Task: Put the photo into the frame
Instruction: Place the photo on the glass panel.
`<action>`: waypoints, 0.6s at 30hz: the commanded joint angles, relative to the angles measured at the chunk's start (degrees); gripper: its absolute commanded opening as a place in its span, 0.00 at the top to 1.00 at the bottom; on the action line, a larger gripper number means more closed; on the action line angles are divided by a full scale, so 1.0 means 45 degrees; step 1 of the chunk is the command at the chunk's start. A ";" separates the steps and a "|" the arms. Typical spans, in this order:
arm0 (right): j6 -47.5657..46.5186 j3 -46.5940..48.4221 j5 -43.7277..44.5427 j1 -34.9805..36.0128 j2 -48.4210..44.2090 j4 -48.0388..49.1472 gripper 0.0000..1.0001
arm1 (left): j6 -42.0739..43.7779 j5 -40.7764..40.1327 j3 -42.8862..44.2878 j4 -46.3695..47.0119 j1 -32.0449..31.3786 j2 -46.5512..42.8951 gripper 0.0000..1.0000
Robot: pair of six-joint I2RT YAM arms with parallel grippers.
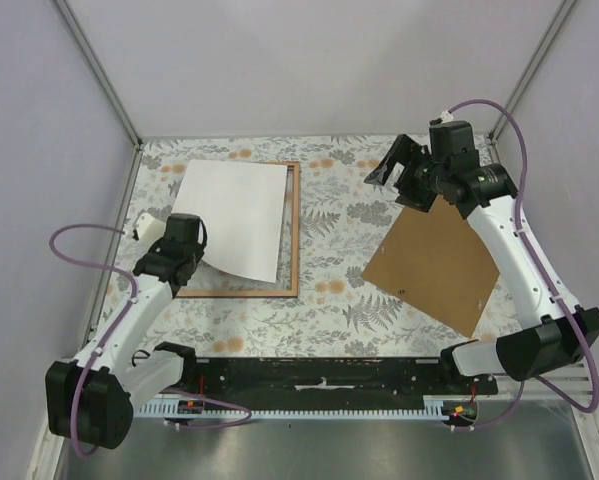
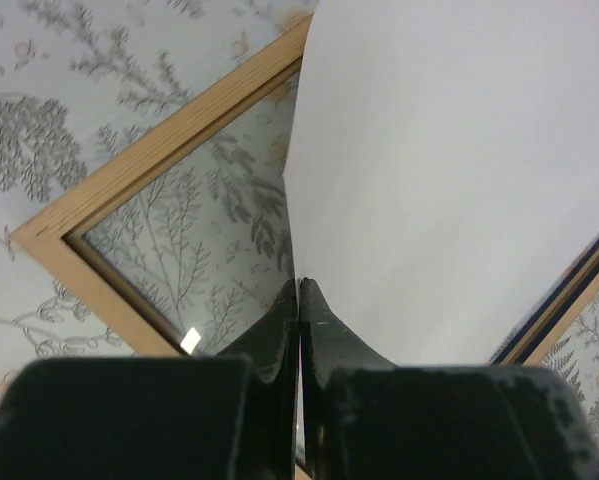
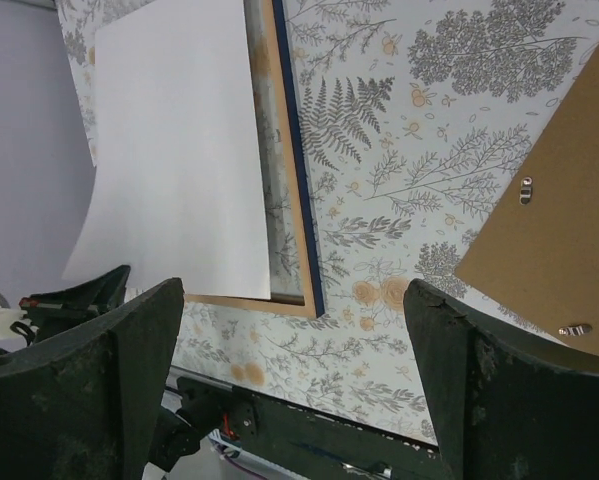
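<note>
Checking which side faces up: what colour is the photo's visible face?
Plain white photo, clearest in the top external view.

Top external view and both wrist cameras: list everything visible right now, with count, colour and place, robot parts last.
photo: one, plain white side up, lying across the frame on the table's left, near corner lifted
frame: one, light wood face up with a dark blue edge, flat on the table's left half
backing board: one, brown, flat on the table's right half, apart from the frame
clips: two seen, silver, on the backing board
table: one, grey fern print with orange flowers
left gripper: one, black, shut on the photo's near edge
right gripper: one, black, open, raised by the board's far corner, holding nothing
</note>
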 commanded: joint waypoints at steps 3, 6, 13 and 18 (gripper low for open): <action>-0.0153 -0.1370 -0.0537 0.0377 -0.0870 0.1871 0.02 | -0.3707 0.0211 -0.1265 -0.1294 0.0124 -0.1363 0.98; -0.0153 -0.1781 -0.0556 0.0436 -0.1046 0.2009 0.02 | -0.3788 0.0698 -0.1773 -0.0888 0.0124 -0.1578 0.98; -0.0133 -0.1958 -0.0498 0.0475 -0.1261 0.2126 0.02 | -0.2734 0.2065 -0.1656 -0.0808 0.0144 -0.1091 0.98; -0.0172 -0.2016 -0.0439 0.0514 -0.1261 0.2185 0.02 | -0.1954 0.2321 -0.1716 -0.0885 0.0144 -0.1091 0.98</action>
